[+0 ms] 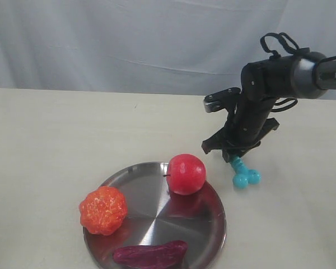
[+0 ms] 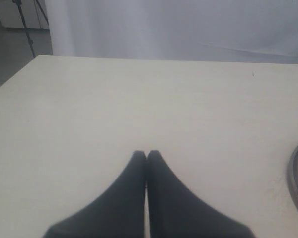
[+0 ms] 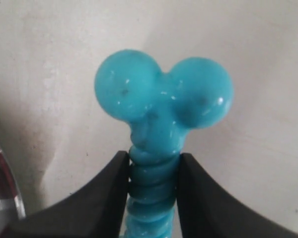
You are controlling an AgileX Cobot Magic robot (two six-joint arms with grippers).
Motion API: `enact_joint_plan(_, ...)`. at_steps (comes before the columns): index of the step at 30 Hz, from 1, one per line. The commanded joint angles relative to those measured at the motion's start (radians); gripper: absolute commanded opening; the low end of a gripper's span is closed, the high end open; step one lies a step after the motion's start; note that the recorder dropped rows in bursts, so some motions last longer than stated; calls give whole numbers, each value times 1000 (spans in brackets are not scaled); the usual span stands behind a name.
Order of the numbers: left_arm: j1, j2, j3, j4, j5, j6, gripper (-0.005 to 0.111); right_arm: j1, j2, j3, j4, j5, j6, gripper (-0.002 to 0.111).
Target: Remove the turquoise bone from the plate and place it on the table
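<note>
Right claw is clamping the bone by its ribbed shaft, knobs hanging low over the table just right of the plate, likely for setting it down clear of the rim.

my right arm angles down, right gripper pinching the turquoise bone; my left gripper has its fingertips pressed together.

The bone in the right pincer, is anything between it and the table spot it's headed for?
Nothing visible. The right pincer grips the bone by its shaft, clear of the plate rim, and only bare table lies beneath its knobbed end. The apple sits on the plate, off to the side.
</note>
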Motion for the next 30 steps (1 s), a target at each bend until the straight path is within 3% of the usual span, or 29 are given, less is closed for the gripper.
enact_joint_plan(1, 4, -1, 3, -2, -5, -4, 0, -7, -2, -7, -12, -8, 4, 32)
enact_joint_plan(3, 4, -1, 3, -2, -5, -4, 0, -7, -2, -7, -12, -8, 4, 43)
enact_joint_plan(5, 4, -1, 3, -2, -5, -4, 0, -7, -2, -7, -12, -8, 4, 47)
enact_joint_plan(19, 4, -1, 3, -2, -5, -4, 0, -7, -27, -12, -14, 59, 40, 45)
enact_joint_plan(21, 4, -1, 3, -2, -5, -4, 0, -7, -53, -12, -14, 70, 42, 38)
enact_joint_plan(25, 4, -1, 3, -2, -5, -4, 0, 6, -159, -12, -11, 82, 37, 4)
enact_joint_plan(30, 4, -1, 3, -2, -5, -4, 0, 60, -355, 14, -37, 26, 31, -1)
